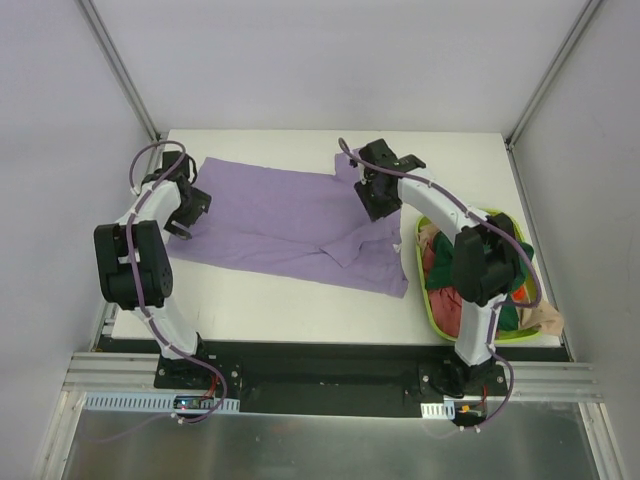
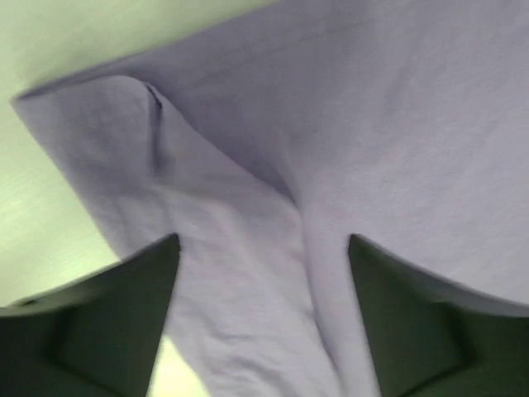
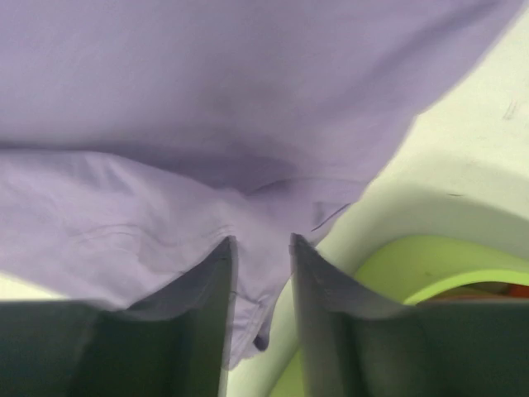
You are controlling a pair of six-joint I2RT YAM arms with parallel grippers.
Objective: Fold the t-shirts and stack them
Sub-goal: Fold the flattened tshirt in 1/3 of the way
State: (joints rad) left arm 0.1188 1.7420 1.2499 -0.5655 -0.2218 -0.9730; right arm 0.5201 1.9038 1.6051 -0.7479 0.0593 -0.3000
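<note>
A lavender t-shirt [image 1: 280,220] lies spread across the middle of the table, with a raised fold near its right end. My left gripper [image 1: 185,215] is open over the shirt's left edge; in the left wrist view [image 2: 263,241] its jaws stand wide apart over the cloth [image 2: 372,124]. My right gripper [image 1: 378,200] is at the shirt's upper right part; in the right wrist view [image 3: 260,240] its jaws are close together with nothing held between them. A red-pink shirt [image 1: 440,268] and a dark green shirt [image 1: 522,285] lie crumpled in the basket.
The lime-green plastic basket [image 1: 422,285] stands at the table's right edge, close to the lavender shirt's right end; its rim shows in the right wrist view [image 3: 430,265]. A beige cloth [image 1: 545,318] hangs over its near right rim. Grey walls and frame posts enclose the table.
</note>
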